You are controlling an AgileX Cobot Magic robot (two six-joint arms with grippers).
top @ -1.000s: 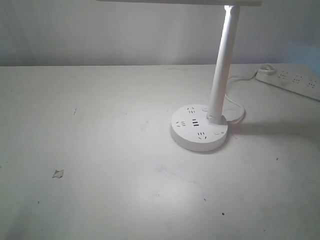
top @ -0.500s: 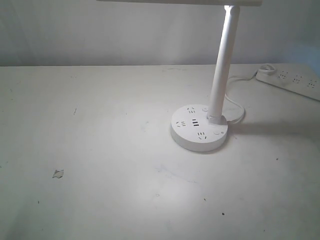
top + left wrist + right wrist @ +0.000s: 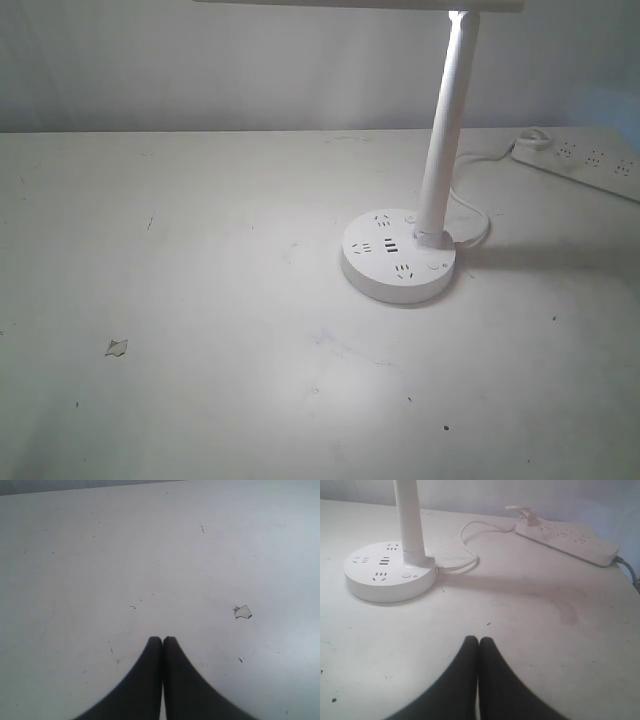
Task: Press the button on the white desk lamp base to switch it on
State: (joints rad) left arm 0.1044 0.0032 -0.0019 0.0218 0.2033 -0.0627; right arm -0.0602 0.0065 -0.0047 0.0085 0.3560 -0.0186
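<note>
The white desk lamp base is a thick round disc right of the table's middle, with dark socket holes on top and a white pole rising from it. The right wrist view shows the same base. The button is a small faint ring on the top face beside the pole's foot, and the right wrist view shows this button too. My right gripper is shut, empty, over bare table some way short of the base. My left gripper is shut and empty over bare table. Neither gripper shows in the exterior view.
A long white power strip lies at the back right, also seen as the strip in the right wrist view. A white cord loops from the base toward it. A small chipped mark is at the left. The lamp head spans the top edge.
</note>
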